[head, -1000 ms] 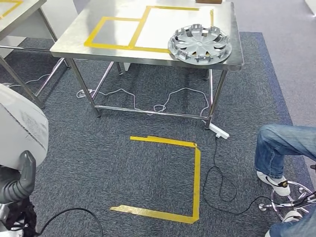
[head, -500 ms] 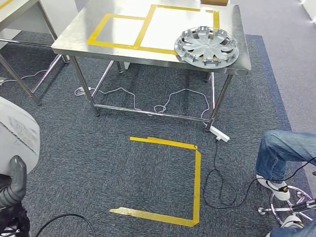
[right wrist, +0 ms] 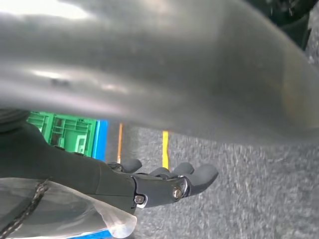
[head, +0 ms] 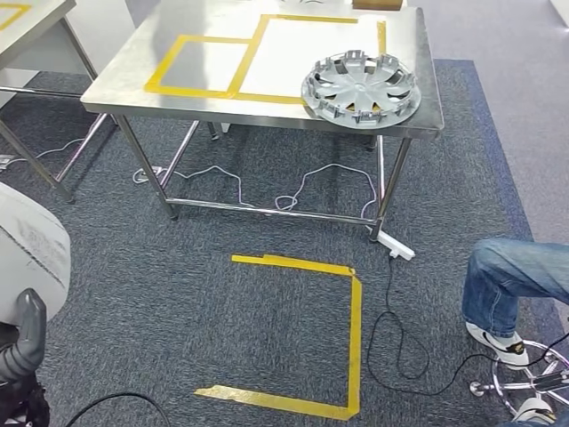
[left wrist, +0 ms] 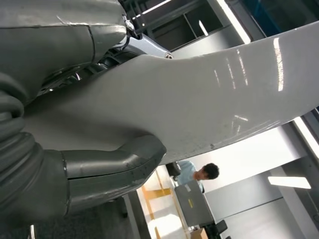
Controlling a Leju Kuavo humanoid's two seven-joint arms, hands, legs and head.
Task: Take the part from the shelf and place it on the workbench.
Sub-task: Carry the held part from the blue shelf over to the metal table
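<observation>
At bottom left, left hand [left wrist: 75, 174] gripping grey panel [left wrist: 195, 109], fingers [left wrist: 124, 159] pressed against it; right hand [right wrist: 161, 184] fingers extended beneath same panel; hubcap [head: 361, 84] on counter [head: 121, 84].

Steel table [head: 134, 80] on grey carpet [head: 201, 302]

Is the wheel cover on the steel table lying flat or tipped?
Flat. The wheel cover lies ribbed side up on the steel table, near its front right corner.
</observation>
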